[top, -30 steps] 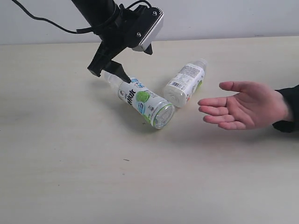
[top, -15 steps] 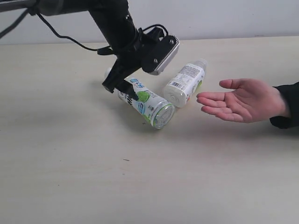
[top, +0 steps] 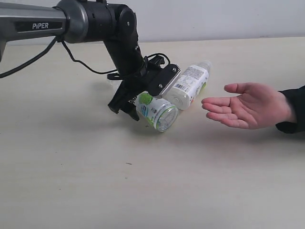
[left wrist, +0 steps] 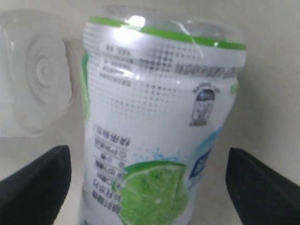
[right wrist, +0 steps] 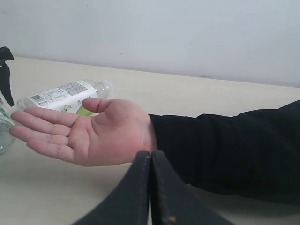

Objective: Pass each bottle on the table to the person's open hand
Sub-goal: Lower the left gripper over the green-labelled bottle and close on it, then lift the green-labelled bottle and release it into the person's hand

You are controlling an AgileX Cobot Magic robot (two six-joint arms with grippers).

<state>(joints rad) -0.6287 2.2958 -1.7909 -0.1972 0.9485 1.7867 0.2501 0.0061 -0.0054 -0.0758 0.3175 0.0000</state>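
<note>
Two bottles (top: 157, 110) (top: 188, 86), beige table (top: 143, 191), white wall (top: 214, 19); left tool (top: 124, 110) spread, right tool (right wrist: 150, 158) pressed together.

Open hand (right wrist: 91, 133) beside a sideways bottle (right wrist: 61, 96)

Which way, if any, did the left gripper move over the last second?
Yes. The left gripper dropped and shifted toward the rear bottle, which stayed put; its open jaws now straddle the lime-label bottle.

A plain pale grey wall (top: 228, 19) fills the background.
</note>
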